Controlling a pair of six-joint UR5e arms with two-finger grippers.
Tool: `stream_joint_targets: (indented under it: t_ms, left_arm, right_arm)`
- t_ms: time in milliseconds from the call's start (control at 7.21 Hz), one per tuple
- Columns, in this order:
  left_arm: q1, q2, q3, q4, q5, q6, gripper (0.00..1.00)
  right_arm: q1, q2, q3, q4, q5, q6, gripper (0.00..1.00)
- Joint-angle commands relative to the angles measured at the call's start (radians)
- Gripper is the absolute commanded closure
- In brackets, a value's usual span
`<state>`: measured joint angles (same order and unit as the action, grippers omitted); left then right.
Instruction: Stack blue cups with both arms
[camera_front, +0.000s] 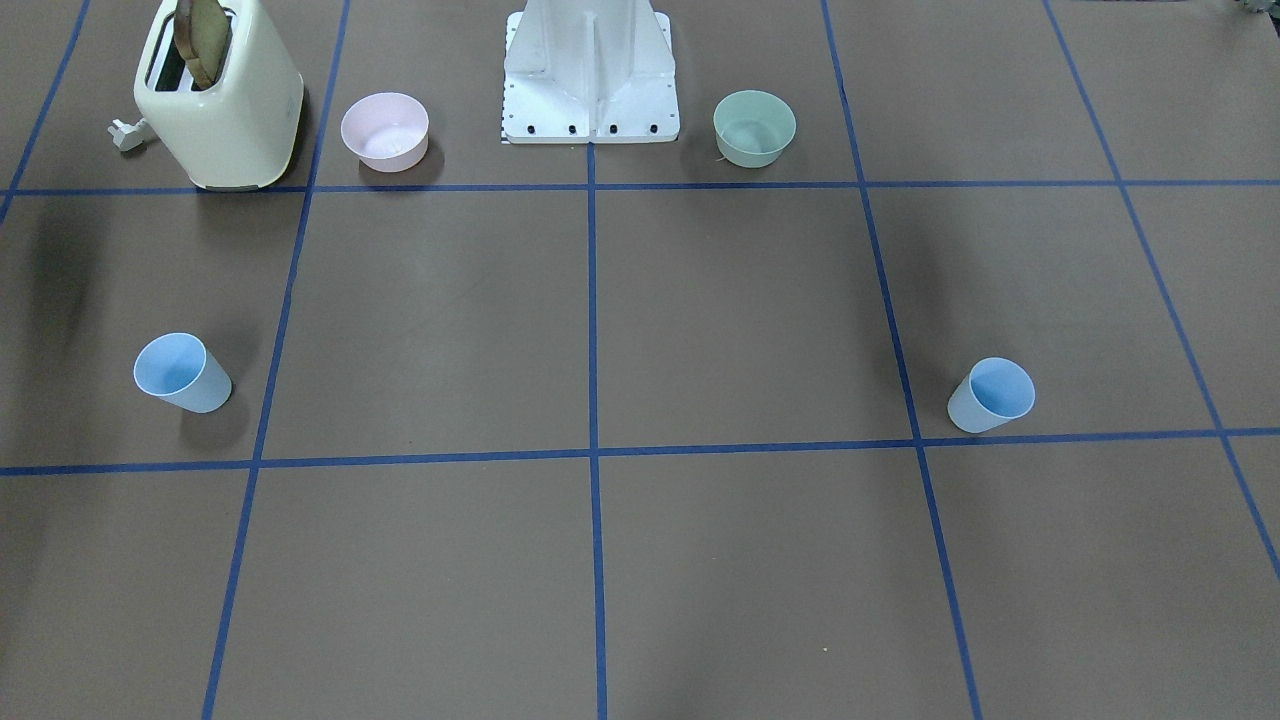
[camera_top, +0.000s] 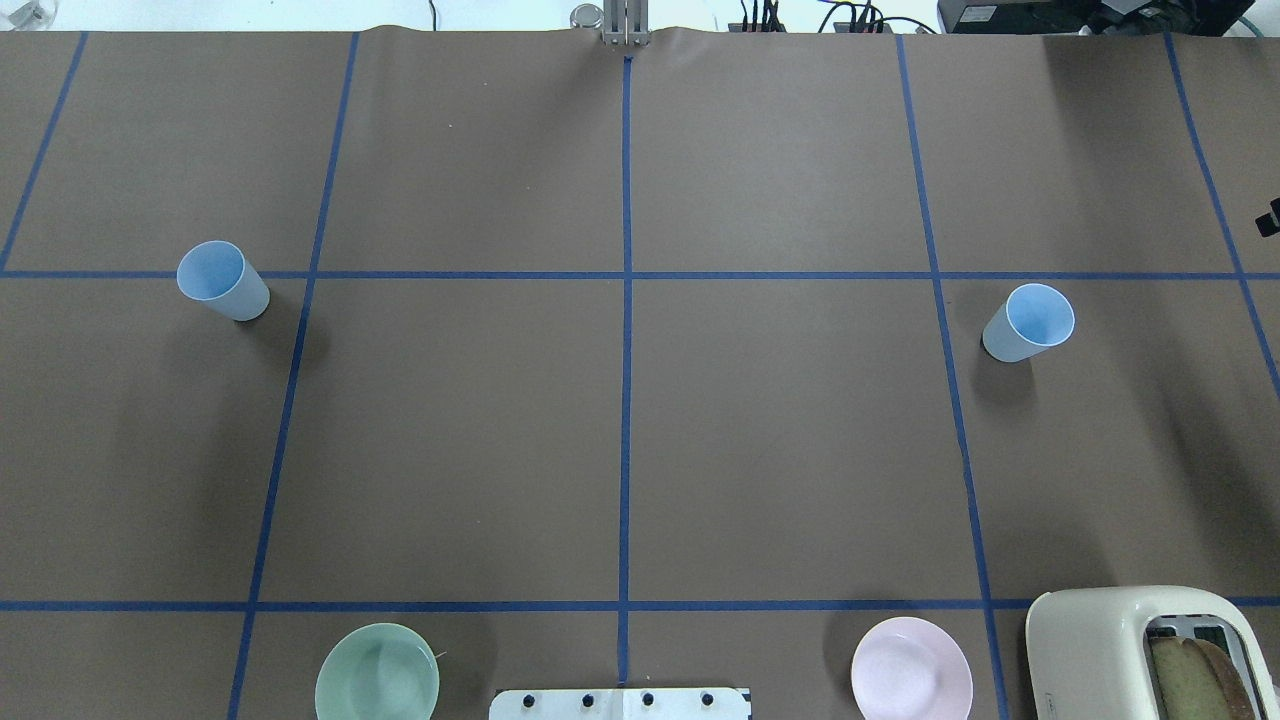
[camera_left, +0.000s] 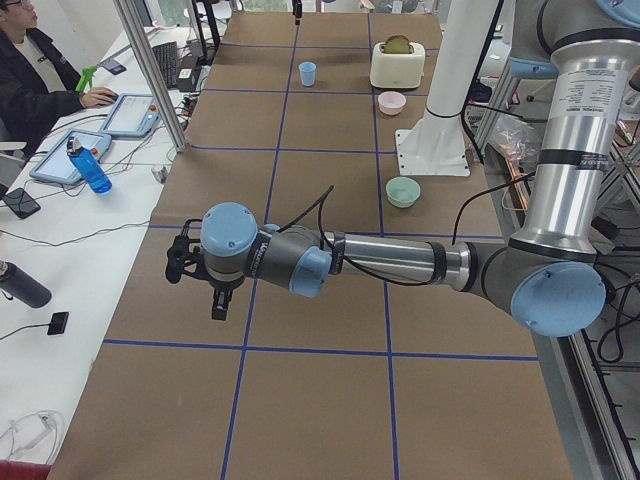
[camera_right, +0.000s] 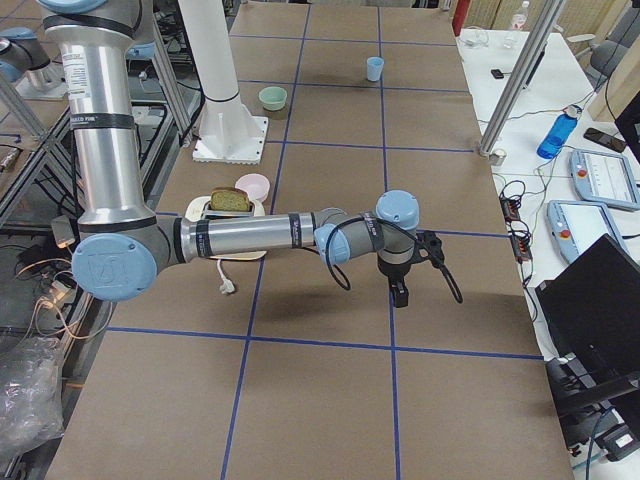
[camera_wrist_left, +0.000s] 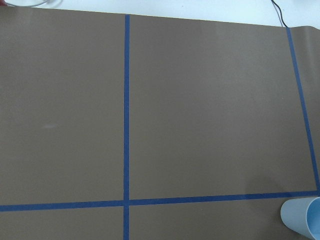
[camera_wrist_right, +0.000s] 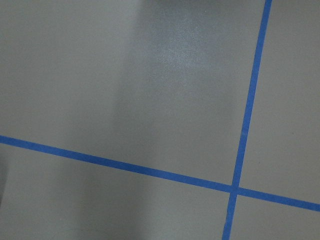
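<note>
Two blue cups are shown standing upright, mouths up, well apart on a brown table (camera_top: 780, 450) marked with blue tape lines. The left cup (camera_top: 222, 280) is placed on the robot's left side and the right cup (camera_top: 1028, 322) on its right. Neither is touched, and nothing is stacked yet. The left gripper (camera_left: 219, 308) and the right gripper (camera_right: 400, 294) are each held out above the table on a stretched arm and are seen only from the side, with the fingers apart. A pink bowl (camera_top: 910, 682), a green bowl (camera_top: 377, 686) and a toaster (camera_top: 1100, 640) are set near the robot's base. The cups are judged to be light, thin plastic, smooth, easily tipped and easily squashed. Because of the taper, a grip is best taken at the rim, one finger inside and one outside, with gentle pressure.
</note>
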<state>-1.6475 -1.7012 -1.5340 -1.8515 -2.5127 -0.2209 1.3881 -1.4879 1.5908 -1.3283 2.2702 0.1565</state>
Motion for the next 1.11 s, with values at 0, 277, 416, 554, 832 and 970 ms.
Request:
stream_joint_targets:
  t_ms: [0,277,416,554,832,970]
  left_arm:
    - [0.000,-0.006,-0.006,-0.009,0.005,-0.009,0.02]
    - [0.002,-0.008,-0.009,-0.009,0.005,-0.011,0.02]
    - [0.002,-0.008,-0.012,-0.008,0.005,-0.011,0.02]
    - [0.002,-0.008,-0.012,-0.008,0.006,-0.011,0.02]
    - [0.032,-0.027,-0.015,-0.006,0.017,-0.053,0.02]
    - [0.137,-0.097,-0.015,-0.009,0.122,-0.183,0.02]
  right_arm:
    - [0.026,-0.020,0.029,0.017,0.005,0.005,0.00]
    - [0.026,-0.041,0.046,0.024,0.005,0.003,0.00]
    - [0.028,-0.040,0.043,0.021,0.008,0.006,0.00]
    - [0.028,-0.044,0.041,0.023,0.011,0.005,0.00]
    - [0.025,-0.028,0.060,0.038,0.015,0.145,0.00]
    - [0.016,0.030,0.051,0.025,0.035,0.197,0.00]
